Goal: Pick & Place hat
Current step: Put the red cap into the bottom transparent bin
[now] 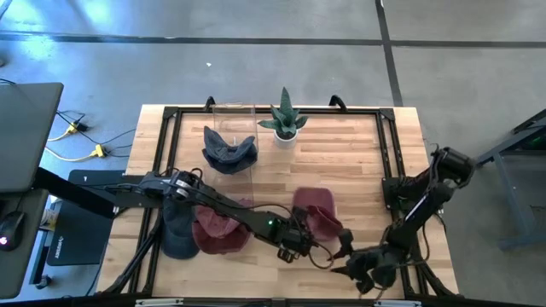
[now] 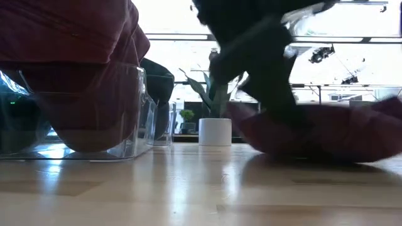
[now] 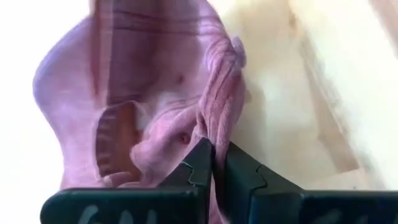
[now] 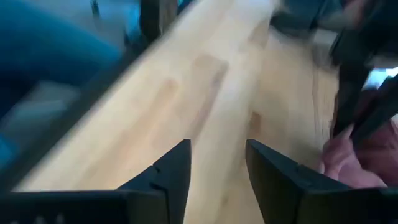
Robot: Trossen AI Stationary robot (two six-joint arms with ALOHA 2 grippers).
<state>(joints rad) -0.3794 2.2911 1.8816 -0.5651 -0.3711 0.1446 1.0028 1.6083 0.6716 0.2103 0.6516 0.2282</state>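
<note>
Now, table [image 1: 341, 162]: we see one big wood top with a black frame.
Arms: two. Our left arm reaches across the front; our right arm waits at the front right corner.
Hats: we count four, two red, two dark blue.
Red hat [image 1: 317, 210]: it lies flat near the front middle, and it is the one we are picking.
Other hats: one red and one blue at the front left, one blue in the clear box [image 1: 232, 136] at the back.
Plant [image 1: 284, 119]: one, in a white pot.
Left gripper [image 3: 213, 163]: pinching a fold of the red hat.
Right gripper [image 4: 217, 165]: partly open, holding nothing.
Worry: we only pinch a thin fold, so the hat may slip out when lifted.
</note>
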